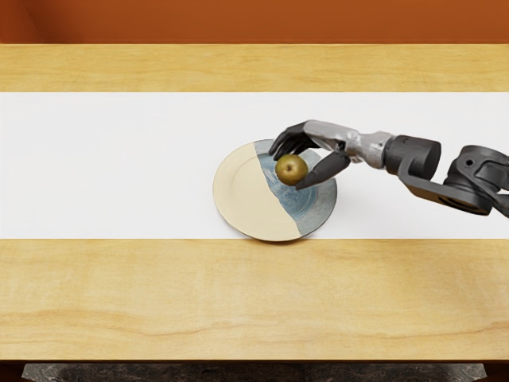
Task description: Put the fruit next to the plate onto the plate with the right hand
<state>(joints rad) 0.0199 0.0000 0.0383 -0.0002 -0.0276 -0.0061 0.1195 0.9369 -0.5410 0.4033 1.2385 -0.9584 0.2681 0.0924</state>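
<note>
1. The right hand [310, 143] reaches in from the right edge on a grey and black arm [413, 155], with the wrist to the hand's right and the fingers pointing left.
2. The fruit [292, 169], a small round yellow-green one with a brownish blush, sits in the hand's grasp, just below the curled fingers [286, 143] and just left of the thumb [324, 169].
3. The hand is closed narrowly around the fruit. The dark fingers arch over its upper side and the thumb slants in under its lower right side, so the fruit shows in the gap between them.
4. The plate [246, 195] lies directly beneath the hand and stretches out to its lower left. It is cream on the side away from the hand and blue-grey on the side under it.
5. The fruit appears over the blue-grey part, close to where the two colours meet. Whether it hangs above the plate or rests on it cannot be told from this view.
6. The plate lies on a white runner [119, 159] that extends far to the hand's left across the wooden table [238, 302].
</note>
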